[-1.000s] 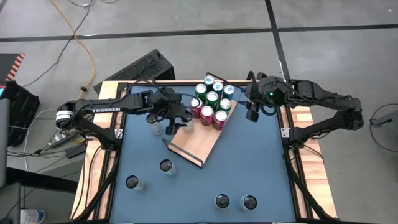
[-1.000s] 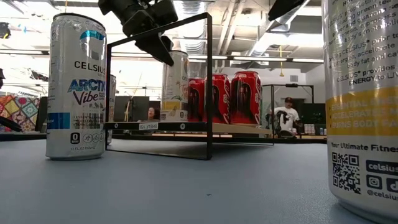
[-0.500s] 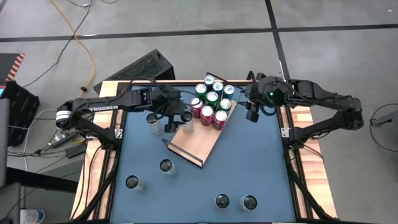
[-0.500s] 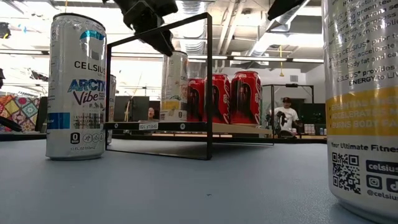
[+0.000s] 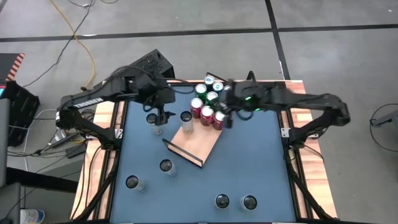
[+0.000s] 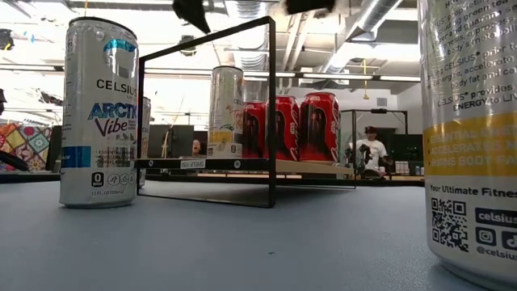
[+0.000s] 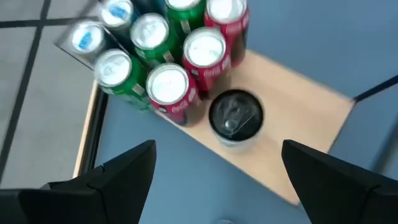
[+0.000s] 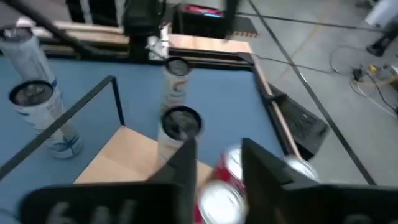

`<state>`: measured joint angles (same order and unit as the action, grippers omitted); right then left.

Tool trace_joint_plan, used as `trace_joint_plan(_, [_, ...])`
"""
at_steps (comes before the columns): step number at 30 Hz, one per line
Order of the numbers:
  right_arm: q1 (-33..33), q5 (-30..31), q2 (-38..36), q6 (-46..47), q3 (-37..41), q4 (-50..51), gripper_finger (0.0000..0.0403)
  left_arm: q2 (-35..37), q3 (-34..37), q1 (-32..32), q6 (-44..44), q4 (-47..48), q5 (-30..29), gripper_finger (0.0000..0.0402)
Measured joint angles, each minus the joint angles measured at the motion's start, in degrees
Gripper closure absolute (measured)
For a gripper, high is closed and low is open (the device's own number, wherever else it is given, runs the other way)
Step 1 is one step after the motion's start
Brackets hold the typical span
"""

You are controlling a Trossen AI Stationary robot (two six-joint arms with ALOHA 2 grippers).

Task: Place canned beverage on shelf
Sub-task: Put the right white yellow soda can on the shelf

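Note:
The shelf (image 5: 200,142), a light-wood board with a black wire rail (image 6: 271,113), lies slantwise in the middle of the blue table. A pale can with a dark top (image 5: 186,117) (image 7: 235,115) stands upright on the board, next to several red and green cans (image 5: 210,104) packed at the board's far end. My left gripper (image 5: 163,112) (image 7: 217,149) hangs open above and to the left of that pale can, clear of it. My right gripper (image 5: 225,117) (image 8: 219,155) hovers over the red cans with a narrow gap between its fingers and nothing in them.
One loose can (image 5: 153,118) stands on the table just left of the shelf. Several more stand toward the near edge (image 5: 166,165) (image 5: 132,182) (image 5: 222,201) (image 5: 249,201). The board's near half is bare wood. A raised black metal rim (image 5: 98,155) runs round the table.
My left gripper has risen from beside the pale can and drawn back toward the table's far left; the can stays upright on the shelf. My right gripper has swung from the shelf's right side toward the table's left, and now hangs over the red cans.

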<state>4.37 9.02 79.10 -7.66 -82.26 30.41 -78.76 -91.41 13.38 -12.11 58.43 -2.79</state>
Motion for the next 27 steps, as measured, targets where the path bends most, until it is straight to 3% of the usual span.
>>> trace_joint_plan(6, [-4.7,-0.2,9.7,-6.2,-0.8,-9.1,0.0394,0.0,-11.9,-3.3,7.2,10.6,-0.8,0.0067])
trace_joint_plan(11, [-6.4,-0.7,15.4,-6.4,-3.9,-13.2,0.0398,0.6,-19.3,-8.4,11.8,14.3,-5.7,0.0067])
trace_joint_plan(15, [-6.5,-4.4,19.7,-5.5,-5.9,-16.5,0.0401,1.3,-22.0,-12.6,14.9,17.0,-12.0,0.0067])
trace_joint_plan(27, [-6.2,-4.8,26.2,-4.4,-7.7,-19.1,0.0403,3.8,-21.7,-19.7,20.9,21.2,-17.6,0.0068])
